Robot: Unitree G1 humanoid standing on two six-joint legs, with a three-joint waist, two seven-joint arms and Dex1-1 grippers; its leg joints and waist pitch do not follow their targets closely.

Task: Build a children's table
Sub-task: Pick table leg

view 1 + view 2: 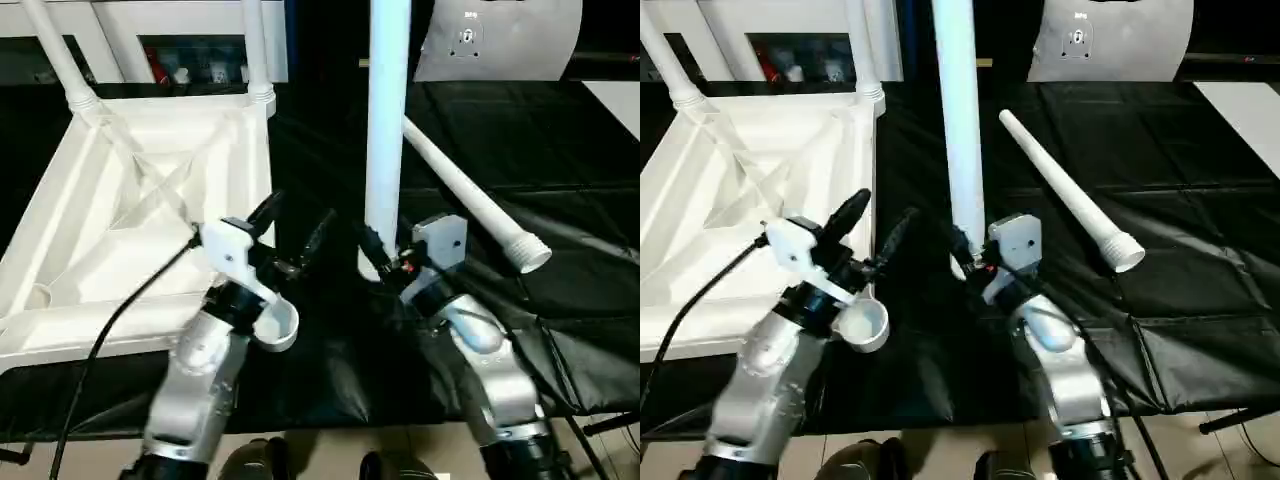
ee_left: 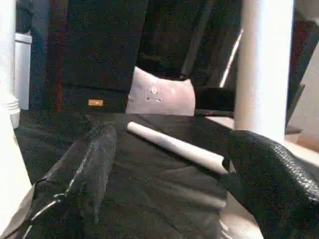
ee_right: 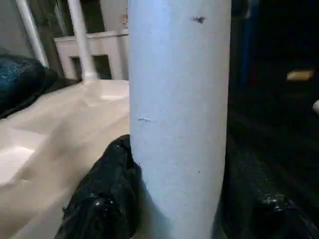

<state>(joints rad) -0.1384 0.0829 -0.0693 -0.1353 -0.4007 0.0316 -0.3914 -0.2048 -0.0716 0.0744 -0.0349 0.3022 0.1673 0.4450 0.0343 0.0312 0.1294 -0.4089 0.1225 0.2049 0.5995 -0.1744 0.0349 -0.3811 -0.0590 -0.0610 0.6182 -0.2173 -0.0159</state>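
The children's table top (image 1: 100,200) lies upside down on the left, ribs up, with two white legs (image 1: 255,50) standing in its far corner sockets. A third leg (image 1: 387,120) stands upright on the black cover just right of the top, and my right gripper (image 1: 380,262) is shut on its lower end; the right wrist view shows a black finger (image 3: 102,199) pressed against the tube (image 3: 179,119). A fourth leg (image 1: 470,195) lies loose further right. My left gripper (image 1: 292,225) is open and empty, hovering above the near right corner socket (image 1: 282,325), left of the upright leg.
A pale grey bag (image 1: 500,40) with a label sits at the back of the black-covered worktable (image 1: 560,300). White shelving (image 1: 150,20) stands behind the table top. The worktable's front edge runs just under my forearms.
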